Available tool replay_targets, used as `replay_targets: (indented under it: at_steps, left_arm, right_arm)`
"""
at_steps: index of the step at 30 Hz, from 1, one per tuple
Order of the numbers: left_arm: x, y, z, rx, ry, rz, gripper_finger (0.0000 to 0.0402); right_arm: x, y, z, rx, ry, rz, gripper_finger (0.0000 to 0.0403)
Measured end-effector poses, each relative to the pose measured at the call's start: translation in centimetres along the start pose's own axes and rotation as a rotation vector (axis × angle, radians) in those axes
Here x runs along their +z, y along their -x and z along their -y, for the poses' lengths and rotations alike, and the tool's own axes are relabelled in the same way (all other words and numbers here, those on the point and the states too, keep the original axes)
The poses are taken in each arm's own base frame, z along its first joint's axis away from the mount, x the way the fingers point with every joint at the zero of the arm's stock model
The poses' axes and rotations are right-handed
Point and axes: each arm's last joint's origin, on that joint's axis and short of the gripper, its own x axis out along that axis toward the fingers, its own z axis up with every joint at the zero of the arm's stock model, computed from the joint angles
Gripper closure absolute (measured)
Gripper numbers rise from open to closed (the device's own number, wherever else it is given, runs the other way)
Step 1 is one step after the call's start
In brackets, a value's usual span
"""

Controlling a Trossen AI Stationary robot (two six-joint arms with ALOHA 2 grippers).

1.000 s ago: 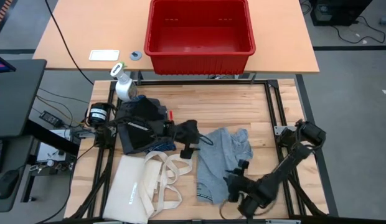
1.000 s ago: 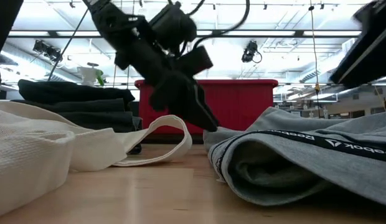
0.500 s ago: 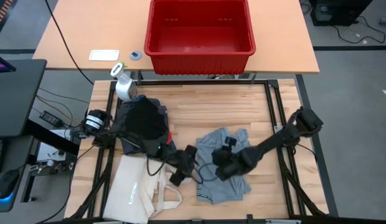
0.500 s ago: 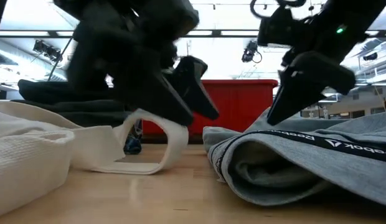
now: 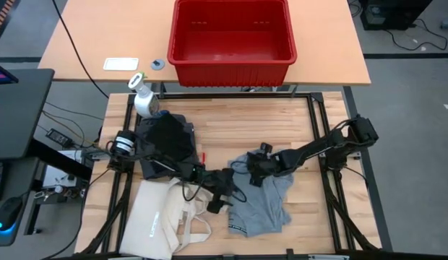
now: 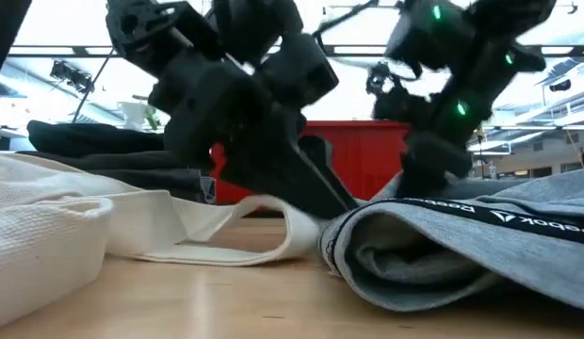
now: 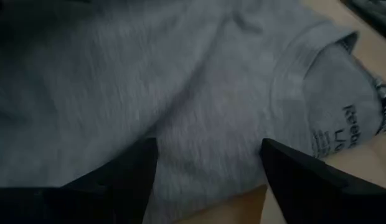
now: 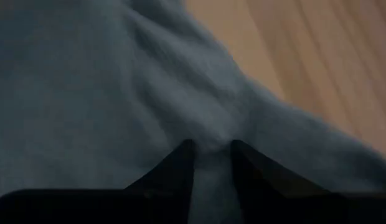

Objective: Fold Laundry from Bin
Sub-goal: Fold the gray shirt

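High view: the red bin (image 5: 232,37) stands empty on the far surface (image 5: 79,50), so unloading looks done. On the near surface a dark pile (image 5: 165,144) lies beside a cream tote (image 5: 160,220), and a grey shirt (image 5: 260,198) lies crumpled, not yet folded. The left gripper (image 5: 218,202) sits at the shirt's collar edge, fingers wide apart. The right gripper (image 5: 254,167) moves over the shirt's far edge, fingers part open. By my reckoning, folding this shirt has barely begun.
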Motion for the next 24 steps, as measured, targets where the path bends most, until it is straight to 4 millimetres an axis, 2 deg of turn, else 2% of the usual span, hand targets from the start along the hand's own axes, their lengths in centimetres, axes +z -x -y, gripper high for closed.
replay_targets:
  at_steps: [3,6,11,16,20,24]
  left_arm:
    - [-0.7,-0.5,0.4,-0.041,0.02,-0.037,0.0111]
    - [-1.0,-0.7,0.9,-0.066,0.029,-0.052,0.0111]
    - [-1.0,-0.8,1.4,-0.107,0.04,-0.048,0.0111]
    - [-1.0,-0.8,1.7,-0.12,0.071,-0.048,0.0111]
    - [-0.8,-0.6,1.8,-0.13,0.059,-0.048,0.0111]
    - [0.7,0.7,1.7,-0.127,0.02,-0.005,0.0111]
  right_arm:
    - [-1.7,-0.6,1.4,-0.11,-0.04,-0.059,0.029]
    - [-2.1,-0.8,2.4,-0.15,-0.068,-0.047,0.0299]
    - [-1.6,-1.1,3.3,-0.195,-0.107,-0.023,0.0317]
    - [-1.2,-1.3,4.4,-0.322,-0.131,0.021,0.0325]
    - [-0.4,-0.2,4.7,-0.314,-0.111,0.076,0.0325]
    - [0.4,3.0,4.5,-0.228,-0.096,0.157,0.0325]
